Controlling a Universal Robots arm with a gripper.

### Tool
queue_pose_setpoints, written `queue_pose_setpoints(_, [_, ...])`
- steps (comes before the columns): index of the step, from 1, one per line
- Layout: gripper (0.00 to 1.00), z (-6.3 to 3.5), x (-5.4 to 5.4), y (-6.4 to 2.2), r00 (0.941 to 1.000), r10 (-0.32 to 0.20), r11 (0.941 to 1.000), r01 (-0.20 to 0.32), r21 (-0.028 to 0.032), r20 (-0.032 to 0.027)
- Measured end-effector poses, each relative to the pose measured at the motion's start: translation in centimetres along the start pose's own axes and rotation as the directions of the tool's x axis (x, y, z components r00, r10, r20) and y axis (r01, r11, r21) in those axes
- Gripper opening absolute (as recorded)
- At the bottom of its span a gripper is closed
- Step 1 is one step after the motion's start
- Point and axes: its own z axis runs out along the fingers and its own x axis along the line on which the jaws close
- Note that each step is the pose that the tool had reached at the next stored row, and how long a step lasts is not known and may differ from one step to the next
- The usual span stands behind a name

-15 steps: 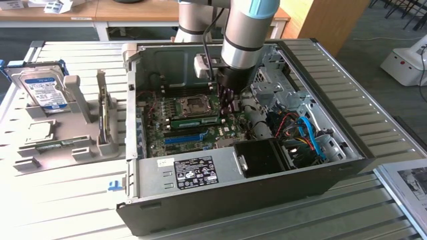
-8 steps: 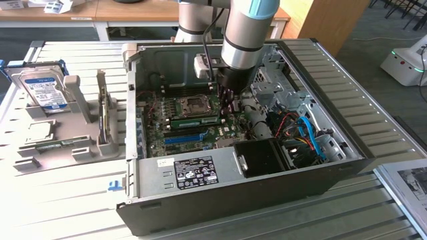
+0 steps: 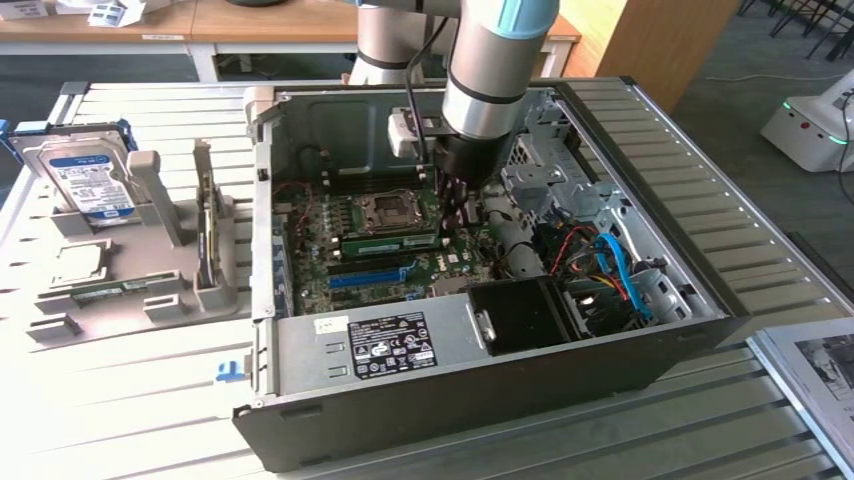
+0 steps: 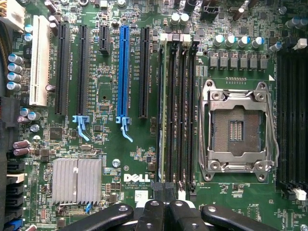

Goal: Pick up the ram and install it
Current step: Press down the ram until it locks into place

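Gripper: fingers drawn close together, a narrow stance; in the exterior view the gripper hangs from the arm down inside the open computer case, low over the motherboard.
The ram: directly ahead of the fingertips, standing on edge in the first of four parallel black memory slots, its near end just beside the tips; whether they touch cannot be told. From the exterior view the ram reads as a green stick seated across the board, with one end under the gripper.
Other memory slots: just beside the ram, on its far side from the blue slot.
Processor socket: beyond those slots, metal frame closed around the bare contact field; also seen at.
Blue slot: on the ram's other side, near it, among black expansion slots.
Heatsink: silver and finned, farther out past the blue slot.
Power supply: at the case's near wall, well apart from the gripper.
Grey tray: outside the case on the exterior view's left, far from the gripper, carrying a hard drive standing upright.
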Motion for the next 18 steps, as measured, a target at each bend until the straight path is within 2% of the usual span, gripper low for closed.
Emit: queue_pose_setpoints(18, [0.1,0.14,0.01,-0.05,1.0,0.0,1.0,0.0,-0.0001,-0.0001])
